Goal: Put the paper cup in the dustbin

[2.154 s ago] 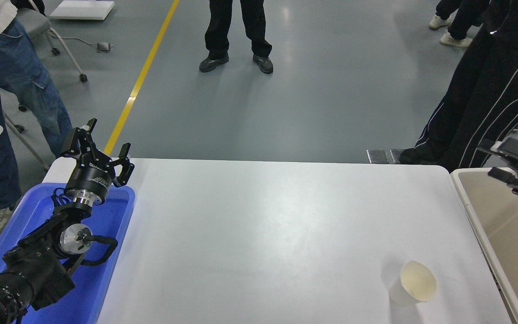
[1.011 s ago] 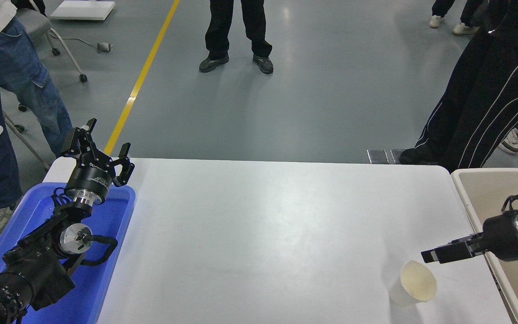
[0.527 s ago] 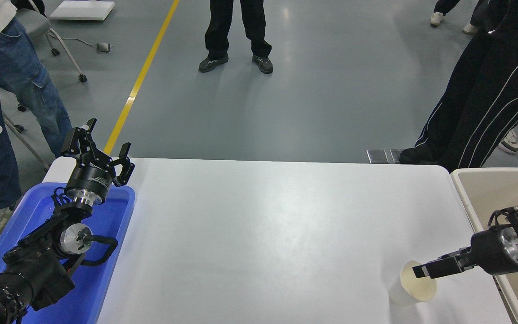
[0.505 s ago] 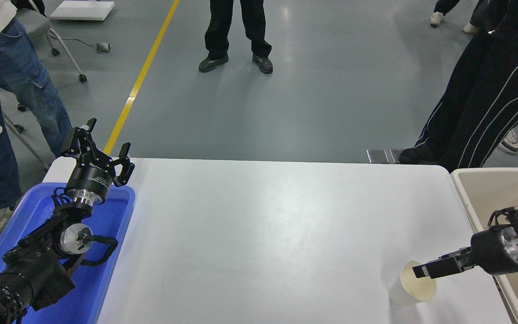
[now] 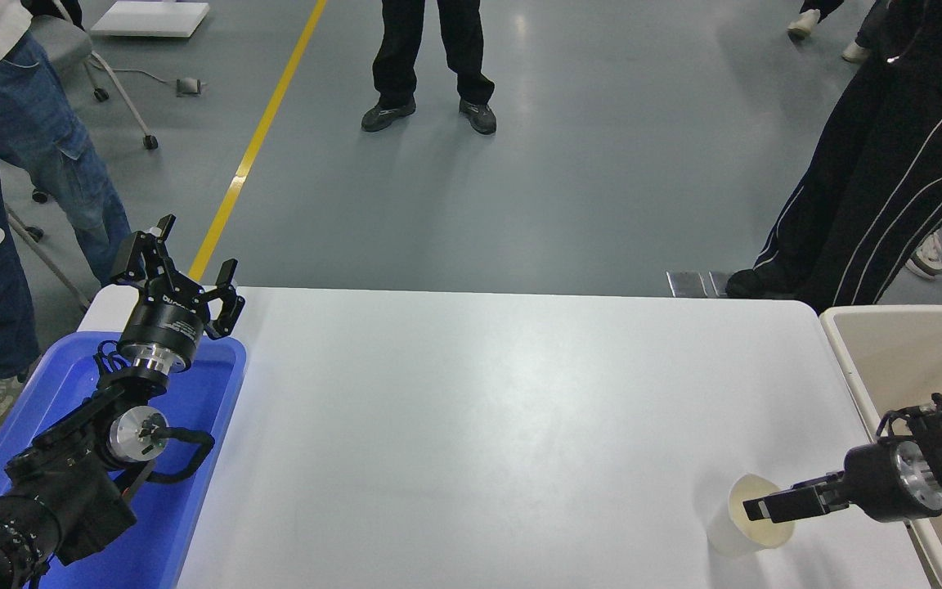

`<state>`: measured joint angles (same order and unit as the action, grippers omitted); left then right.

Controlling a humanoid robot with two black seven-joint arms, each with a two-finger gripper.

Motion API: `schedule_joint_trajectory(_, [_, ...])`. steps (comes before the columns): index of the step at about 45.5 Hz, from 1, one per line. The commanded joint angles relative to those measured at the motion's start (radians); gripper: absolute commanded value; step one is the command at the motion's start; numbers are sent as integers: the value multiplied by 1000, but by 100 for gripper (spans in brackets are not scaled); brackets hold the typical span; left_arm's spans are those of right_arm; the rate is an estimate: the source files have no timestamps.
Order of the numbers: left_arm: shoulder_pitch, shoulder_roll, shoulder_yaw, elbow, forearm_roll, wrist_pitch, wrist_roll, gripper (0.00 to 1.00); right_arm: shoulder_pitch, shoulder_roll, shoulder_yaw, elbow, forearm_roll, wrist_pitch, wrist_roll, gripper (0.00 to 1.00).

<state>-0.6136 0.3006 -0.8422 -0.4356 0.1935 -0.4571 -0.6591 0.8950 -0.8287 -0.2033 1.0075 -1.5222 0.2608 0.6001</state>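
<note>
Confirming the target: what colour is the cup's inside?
Cream, with a white outer wall; the paper cup shows best in the head view.

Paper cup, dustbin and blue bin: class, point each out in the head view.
paper cup [image 5: 745, 528], head view, on its cream inside wall.
dustbin [image 5: 896, 348], head view, on its beige inner wall.
blue bin [image 5: 193, 425], head view, on its bare floor.

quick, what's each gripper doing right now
Left gripper: open, holding nothing, parked above the blue bin.
Right gripper: at the paper cup mouth; open or closed cannot be told.
</note>
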Motion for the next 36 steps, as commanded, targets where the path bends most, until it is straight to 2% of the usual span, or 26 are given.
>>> schedule_joint_trajectory(1, [0,0,0,0,0,0,-1,100,-21,22,-16,-46,4,-67,6,92])
schedule_joint_trajectory(9, [0,0,0,0,0,0,-1,100,-28,22,-19,-46,-1,-112,13,71])
schedule_joint_trajectory(10, [0,0,0,0,1,0,-1,100,-30,22,-21,-46,-10,-132,17,54])
schedule_joint_trajectory(14, [0,0,0,0,0,0,-1,100,-27,23,-36,-50,-10,-127,17,1])
schedule_joint_trajectory(36, [0,0,0,0,0,0,-1,100,-24,22,-64,-83,-1,-130,20,0])
